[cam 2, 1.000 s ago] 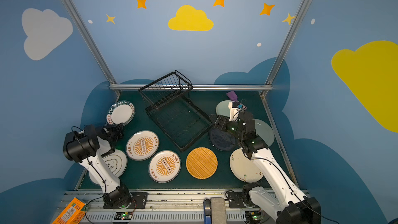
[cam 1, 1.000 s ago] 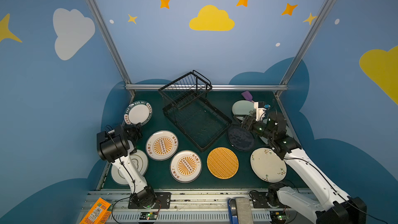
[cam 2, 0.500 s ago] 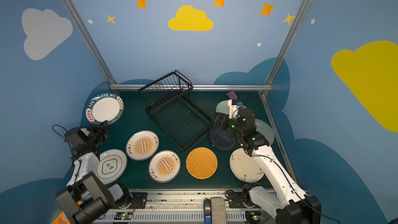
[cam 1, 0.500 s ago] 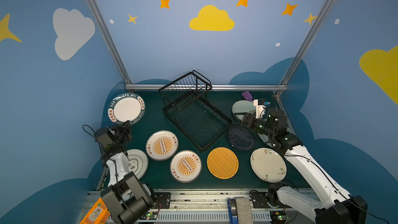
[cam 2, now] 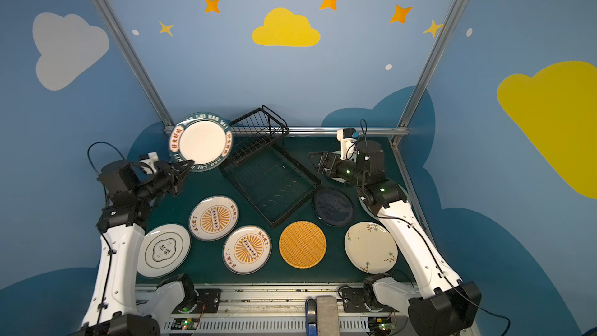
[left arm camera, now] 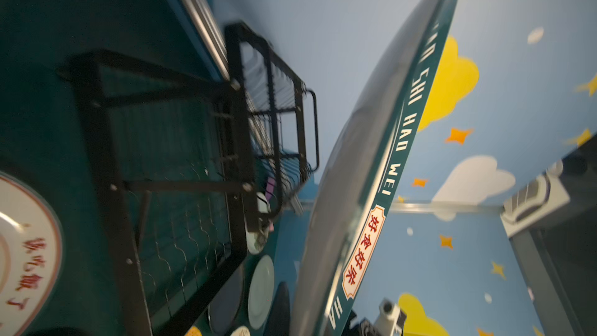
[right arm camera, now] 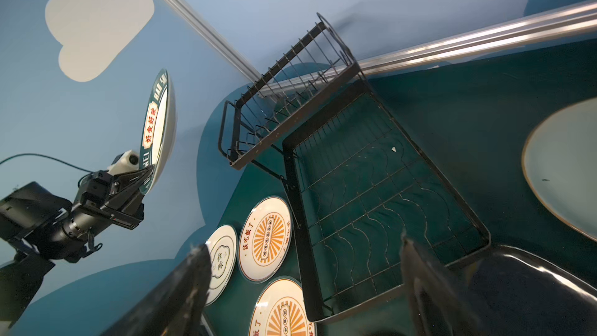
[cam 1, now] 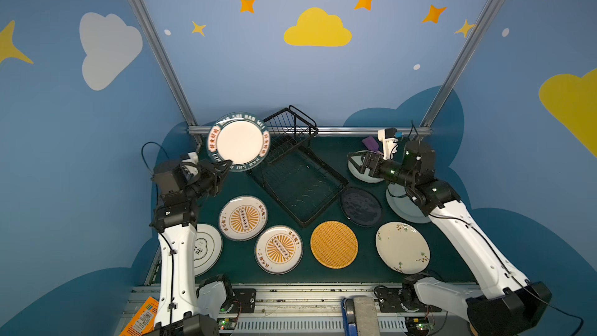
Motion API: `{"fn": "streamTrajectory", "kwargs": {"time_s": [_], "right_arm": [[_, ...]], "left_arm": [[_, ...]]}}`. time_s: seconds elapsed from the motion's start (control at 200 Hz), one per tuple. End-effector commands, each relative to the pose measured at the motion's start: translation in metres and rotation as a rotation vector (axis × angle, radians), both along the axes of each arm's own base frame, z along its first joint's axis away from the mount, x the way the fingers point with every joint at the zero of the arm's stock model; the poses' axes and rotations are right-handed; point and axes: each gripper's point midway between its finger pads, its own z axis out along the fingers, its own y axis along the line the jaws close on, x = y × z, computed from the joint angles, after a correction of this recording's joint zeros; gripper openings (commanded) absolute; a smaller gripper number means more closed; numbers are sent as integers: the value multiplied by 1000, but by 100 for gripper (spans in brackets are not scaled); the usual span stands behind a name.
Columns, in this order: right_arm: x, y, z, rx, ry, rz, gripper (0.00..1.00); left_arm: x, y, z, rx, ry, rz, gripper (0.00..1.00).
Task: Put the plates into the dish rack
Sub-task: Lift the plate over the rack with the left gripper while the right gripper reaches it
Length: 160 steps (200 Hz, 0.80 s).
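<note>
- Dish rack [cam 1: 292, 130]: black wire, set askew at the back middle of the green mat [cam 1: 329, 153], with the upright slotted tier toward the back wall and the flat tray toward the front. Both tiers hold nothing, so loading is judged to be only starting.
- Plates lying flat around the rack's front and sides: two sunburst plates [cam 1: 243, 218], an orange woven plate [cam 1: 333, 244], a navy plate [cam 1: 361, 206], a cream floral plate [cam 1: 403, 247], a pale green plate [cam 1: 402, 210] partly under the right arm, and a white emblem plate [cam 2: 164, 250] beside the left arm. They lie face up and mostly apart, which leaves most rims open to a pinch.
- Lettered-rim plate [cam 1: 239, 142]: aloft, standing on edge beside the upper tier, and apart from its wires in the right wrist view. The upright pose probably suits the slots.
- Left gripper [cam 1: 226, 164]: pressed together on that plate's lower rim. The hold is narrow, so the plate could swing.
- Right gripper [cam 1: 353, 164]: jaws spread wide, holding nothing, poised above a pale plate [cam 1: 361, 178] right of the rack, likely ready to take the lettered-rim plate from the left gripper.
</note>
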Motion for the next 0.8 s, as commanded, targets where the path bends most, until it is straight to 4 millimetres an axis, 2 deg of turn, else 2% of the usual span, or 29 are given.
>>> {"fn": "streamTrajectory", "kwargs": {"time_s": [0.0,0.105,0.2,0.305,0.456,0.581,0.631,0.716,0.796], "right_arm": [[-3,20,13,3,8,110,90],[-2,40,28,29,15,189,90],[-3,55,40,44,-3,215,90],[2,68,45,32,-17,208,87],[13,69,50,20,-36,164,80],[17,72,49,8,-18,170,65],[21,64,41,-33,3,109,65],[36,28,27,-98,32,-82,69],[40,3,33,-39,23,-152,72]], "left_arm": [[-6,-48,30,51,-111,-186,4],[-8,-87,35,75,-112,-320,4],[-8,-113,35,80,-113,-413,4],[-9,-139,34,72,-120,-521,4],[-8,-154,24,93,-96,-565,4],[-4,-152,15,115,-68,-550,4],[-2,-151,12,119,-64,-546,4],[1,-148,14,112,-65,-530,4],[4,-142,17,114,-75,-505,4]]}}
